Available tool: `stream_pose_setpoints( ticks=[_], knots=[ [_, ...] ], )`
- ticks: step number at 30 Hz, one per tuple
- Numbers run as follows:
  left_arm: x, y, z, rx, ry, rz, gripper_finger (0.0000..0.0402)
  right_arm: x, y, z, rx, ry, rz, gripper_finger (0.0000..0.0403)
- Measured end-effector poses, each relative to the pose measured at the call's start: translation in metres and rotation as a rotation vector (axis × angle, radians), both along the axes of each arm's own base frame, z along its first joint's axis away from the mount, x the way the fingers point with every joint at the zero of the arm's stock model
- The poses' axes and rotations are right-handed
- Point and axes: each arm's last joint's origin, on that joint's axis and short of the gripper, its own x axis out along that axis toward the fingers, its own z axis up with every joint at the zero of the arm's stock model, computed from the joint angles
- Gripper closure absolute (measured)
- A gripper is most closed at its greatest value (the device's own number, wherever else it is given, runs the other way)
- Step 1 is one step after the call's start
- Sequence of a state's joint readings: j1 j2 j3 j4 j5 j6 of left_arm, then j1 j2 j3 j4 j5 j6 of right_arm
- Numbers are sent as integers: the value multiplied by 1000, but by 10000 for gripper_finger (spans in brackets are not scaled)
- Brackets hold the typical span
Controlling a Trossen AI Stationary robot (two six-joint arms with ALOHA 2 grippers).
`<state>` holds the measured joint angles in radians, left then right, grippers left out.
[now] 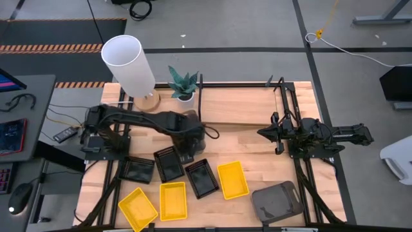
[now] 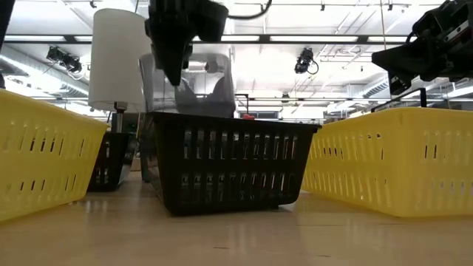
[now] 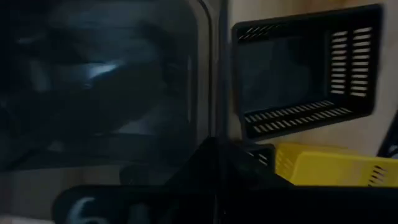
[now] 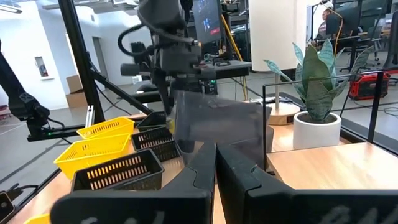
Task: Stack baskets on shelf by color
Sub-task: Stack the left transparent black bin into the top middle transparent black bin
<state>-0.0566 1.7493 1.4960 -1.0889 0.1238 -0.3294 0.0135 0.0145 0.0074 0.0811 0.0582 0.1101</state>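
My left gripper (image 2: pixel 174 70) hangs over the middle of the table, shut on a smoky grey basket (image 4: pixel 217 124) that also fills the left wrist view (image 3: pixel 112 93). My right gripper (image 4: pixel 216 155) is shut on nothing and hovers level in front of the shelf (image 1: pixel 238 106), pointing toward the left arm. Three black baskets (image 1: pixel 168 162) and three yellow baskets (image 1: pixel 172 200) sit flat on their bottoms on the near half of the table. The second grey basket (image 1: pixel 277 201) lies at the near right. My left gripper holds the grey basket by its upper rim (image 4: pixel 179 98), near one corner, with the fingers (image 2: pixel 175 65) coming from above and pointing down. The basket hangs on edge below the fingers. The black basket in front hides its lower end in the low view.
A white cylinder lamp (image 1: pixel 129 64) and a potted plant (image 1: pixel 183 85) stand at the far left of the table, beside the shelf. Black frame rods (image 1: pixel 201 96) rise at the shelf's left end. Bare tabletop lies between the shelf and the row of baskets.
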Motion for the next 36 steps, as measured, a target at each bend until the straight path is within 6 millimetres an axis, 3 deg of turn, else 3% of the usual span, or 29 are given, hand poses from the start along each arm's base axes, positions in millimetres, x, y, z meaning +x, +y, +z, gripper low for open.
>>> stream_pose_setpoints(
  ticks=[4,13,17,22,30,36],
  knots=[
    [3,-2,-7,40,22,22,362,0,0,0,0,0,0,384],
    [-2,0,-5,121,45,71,237,0,0,0,0,-1,0,384],
    [-6,-1,-5,200,84,94,218,0,0,0,0,0,0,384],
    [-7,-8,-5,224,77,87,258,0,0,0,0,0,0,384],
    [-6,-17,-5,223,61,126,381,0,0,0,0,0,0,384],
    [-7,-21,-5,230,63,121,382,0,0,0,0,0,0,384]
  ],
)
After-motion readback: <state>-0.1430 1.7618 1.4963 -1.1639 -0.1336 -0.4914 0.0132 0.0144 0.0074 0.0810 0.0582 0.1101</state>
